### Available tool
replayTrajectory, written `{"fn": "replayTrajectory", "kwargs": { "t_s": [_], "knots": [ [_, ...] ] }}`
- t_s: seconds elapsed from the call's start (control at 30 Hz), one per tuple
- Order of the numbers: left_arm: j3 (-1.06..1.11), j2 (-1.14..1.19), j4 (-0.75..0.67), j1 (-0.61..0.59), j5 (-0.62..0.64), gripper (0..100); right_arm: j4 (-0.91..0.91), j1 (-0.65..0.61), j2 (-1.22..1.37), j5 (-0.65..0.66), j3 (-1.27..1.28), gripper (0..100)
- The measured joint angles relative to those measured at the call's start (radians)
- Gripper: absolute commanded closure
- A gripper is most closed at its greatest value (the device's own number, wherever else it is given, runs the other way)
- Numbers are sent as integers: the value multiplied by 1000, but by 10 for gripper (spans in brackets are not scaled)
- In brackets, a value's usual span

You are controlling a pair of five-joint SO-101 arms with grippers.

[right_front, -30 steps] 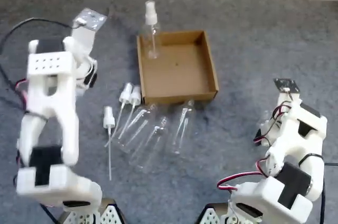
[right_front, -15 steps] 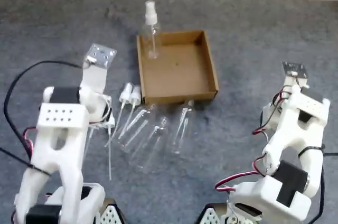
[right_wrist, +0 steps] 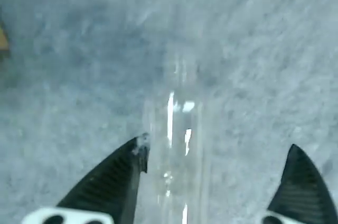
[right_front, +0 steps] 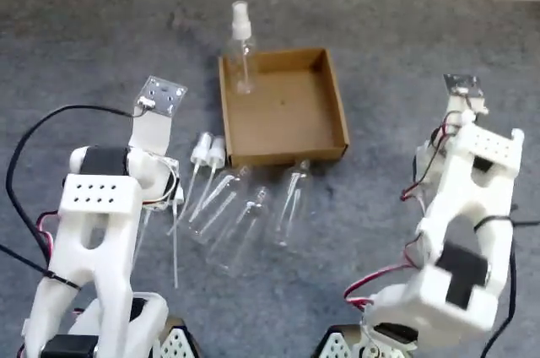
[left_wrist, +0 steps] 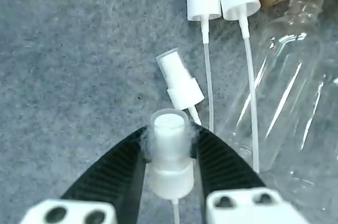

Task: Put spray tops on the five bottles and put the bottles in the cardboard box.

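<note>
My left gripper (left_wrist: 170, 131) is shut on a white spray top (left_wrist: 170, 155), held just above another spray top (left_wrist: 179, 84) lying on the carpet. Two more spray tops (right_front: 208, 151) lie beside the cardboard box (right_front: 337, 109). Three clear bottles (right_front: 245, 210) lie on the carpet in front of the box. A capped bottle (right_front: 242, 46) stands upright at the box's far left corner. My right gripper (right_wrist: 216, 150) is open, its fingers either side of a clear bottle (right_wrist: 174, 129) on the carpet at the right.
Grey carpet (right_front: 380, 29) covers the whole table. The left arm (right_front: 101, 206) stands over the left side, with a black cable looping beside it. The right arm (right_front: 472, 181) stands right of the box, trailing red and black wires.
The left arm has swung from the far left down to the spray tops. The right arm has stretched farther out over its bottle.
</note>
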Motion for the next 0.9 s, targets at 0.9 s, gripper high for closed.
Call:
{"fn": "replayTrajectory", "kwargs": {
  "t_s": [0.9],
  "knots": [
    [57, 0, -68, 0, 2, 996, 290, -12, 488, -232, -489, 756]
  ]
}}
